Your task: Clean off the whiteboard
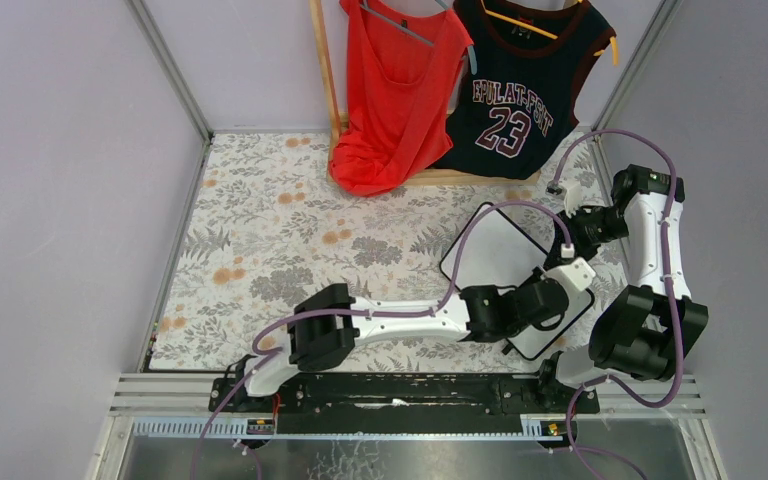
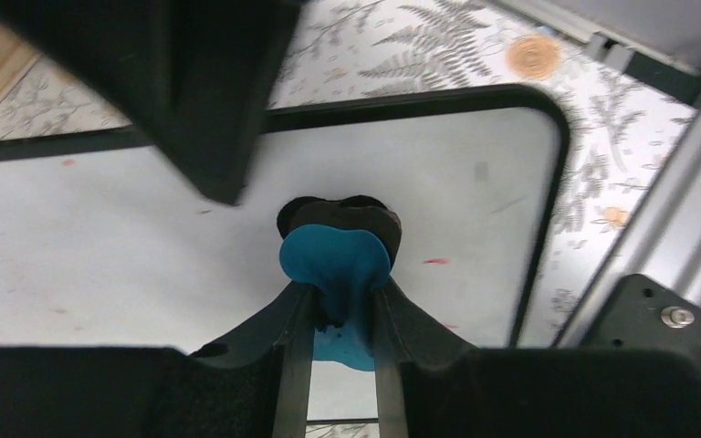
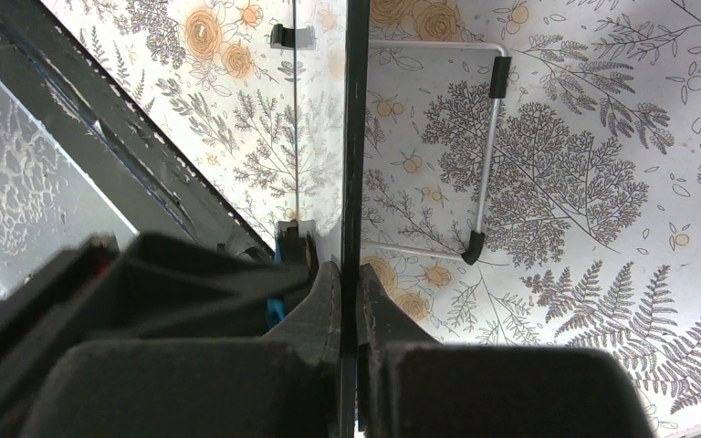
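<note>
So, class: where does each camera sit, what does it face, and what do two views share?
Top external: above, behind the bases, looking down at the table; both arms show.
Left wrist: on the left gripper, facing the whiteboard; fingers clamp a blue eraser.
Right wrist: on the right gripper, looking along the whiteboard's edge its fingers pinch.
Shared: all show the whiteboard.

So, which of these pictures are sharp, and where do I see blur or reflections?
Top view: even light, sharp, only soft shadows. Left wrist view: the whiteboard is fairly sharp, but the left gripper holding the blue eraser is close, dark and soft-edged. Right wrist view: the tablecloth is sharp; the whiteboard's glossy face mirrors its pattern.
</note>
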`<move>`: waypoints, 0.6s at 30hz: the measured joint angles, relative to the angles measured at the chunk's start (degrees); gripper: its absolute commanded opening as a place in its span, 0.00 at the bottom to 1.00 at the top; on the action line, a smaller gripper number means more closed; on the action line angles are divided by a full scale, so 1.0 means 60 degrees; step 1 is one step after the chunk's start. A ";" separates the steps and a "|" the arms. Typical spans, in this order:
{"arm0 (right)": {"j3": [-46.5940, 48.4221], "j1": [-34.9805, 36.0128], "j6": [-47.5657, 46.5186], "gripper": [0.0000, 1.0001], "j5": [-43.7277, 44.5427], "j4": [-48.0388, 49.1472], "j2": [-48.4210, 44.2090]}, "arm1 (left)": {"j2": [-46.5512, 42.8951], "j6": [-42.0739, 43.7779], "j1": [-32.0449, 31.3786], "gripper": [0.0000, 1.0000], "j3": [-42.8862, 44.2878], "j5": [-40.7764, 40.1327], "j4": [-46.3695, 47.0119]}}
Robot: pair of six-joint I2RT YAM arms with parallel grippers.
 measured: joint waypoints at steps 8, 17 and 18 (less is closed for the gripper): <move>0.0022 0.0000 0.0004 0.00 -0.0113 -0.0142 0.0000 | 0.0918 -0.0018 -0.0987 0.00 0.1300 0.0390 -0.0084; -0.0004 0.0018 -0.0025 0.00 -0.0157 -0.0168 0.0015 | 0.0987 0.0033 -0.1002 0.00 0.1279 0.0211 -0.0106; -0.0004 0.0018 -0.0025 0.00 -0.0164 -0.0171 0.0015 | 0.0933 0.0033 -0.0987 0.00 0.1177 0.0211 -0.0033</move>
